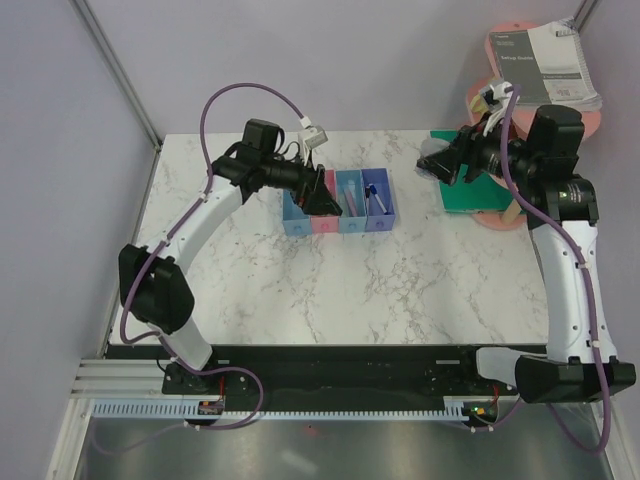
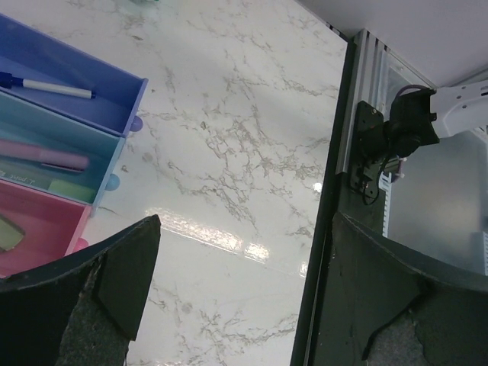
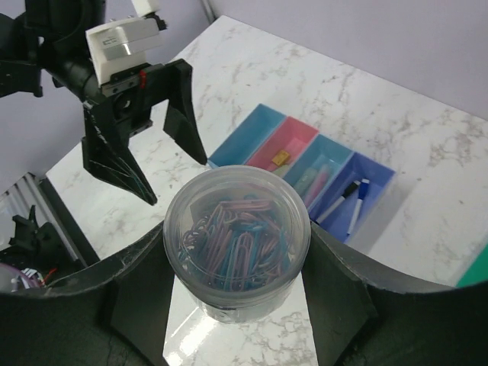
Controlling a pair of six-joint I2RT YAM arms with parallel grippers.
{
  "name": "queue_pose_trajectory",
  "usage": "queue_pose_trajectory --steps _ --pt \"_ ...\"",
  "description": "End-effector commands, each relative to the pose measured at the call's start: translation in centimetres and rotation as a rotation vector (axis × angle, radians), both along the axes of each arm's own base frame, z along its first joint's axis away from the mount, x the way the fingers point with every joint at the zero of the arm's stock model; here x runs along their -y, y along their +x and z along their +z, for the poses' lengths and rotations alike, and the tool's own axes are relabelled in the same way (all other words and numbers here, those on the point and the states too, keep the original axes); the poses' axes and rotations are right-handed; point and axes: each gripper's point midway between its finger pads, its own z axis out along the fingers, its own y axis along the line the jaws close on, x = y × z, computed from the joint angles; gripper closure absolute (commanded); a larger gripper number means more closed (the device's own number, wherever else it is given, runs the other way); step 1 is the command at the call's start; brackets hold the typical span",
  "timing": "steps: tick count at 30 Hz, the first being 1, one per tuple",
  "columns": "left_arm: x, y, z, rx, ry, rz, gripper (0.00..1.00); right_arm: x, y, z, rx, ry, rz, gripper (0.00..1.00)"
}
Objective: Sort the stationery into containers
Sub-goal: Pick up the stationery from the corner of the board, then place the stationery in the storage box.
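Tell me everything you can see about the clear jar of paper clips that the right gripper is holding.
The jar is a small round tub of clear plastic, seen from its top end. It is filled with loose paper clips in pink, blue and purple. It is held roughly on its side, clamped in the right gripper, whose dark fingers press its left and right sides. Its base is hidden from view.

This is a robotics lab test cell. The marble-patterned counter (image 1: pixel 300 290) under the left hand (image 1: pixel 322 203) is boxed in by plain lilac panels (image 1: pixel 60 150) on aluminium posts (image 1: pixel 115 70). Well away from that hand, the left arm (image 1: pixel 205 222) and right arm (image 1: pixel 570 280) are bolted to a black base rail (image 1: pixel 340 365) on slotted aluminium extrusion (image 1: pixel 115 380), and purple cables (image 1: pixel 240 89) loop along them.
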Motion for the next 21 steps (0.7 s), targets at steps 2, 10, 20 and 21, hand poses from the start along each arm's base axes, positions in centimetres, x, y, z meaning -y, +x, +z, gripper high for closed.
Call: queue_pose_trajectory --steps 2,10,20,21 --pt "0.1 -0.9 2.8 0.067 -0.037 -0.008 0.0 -2.9 0.2 0.8 0.014 0.047 0.086 0.99" --pt "-4.7 0.7 3.3 0.156 0.056 0.194 0.0 -6.2 3.4 -4.6 0.014 -0.156 0.118 1.0" --pt "-14.7 -0.6 0.6 0.161 0.307 0.3 0.0 -13.0 8.8 -12.7 0.06 -0.34 0.168 1.0" --pt "-15.4 -0.7 0.6 0.154 0.317 0.312 0.0 -14.0 9.3 -14.0 0.052 -0.358 0.188 1.0"
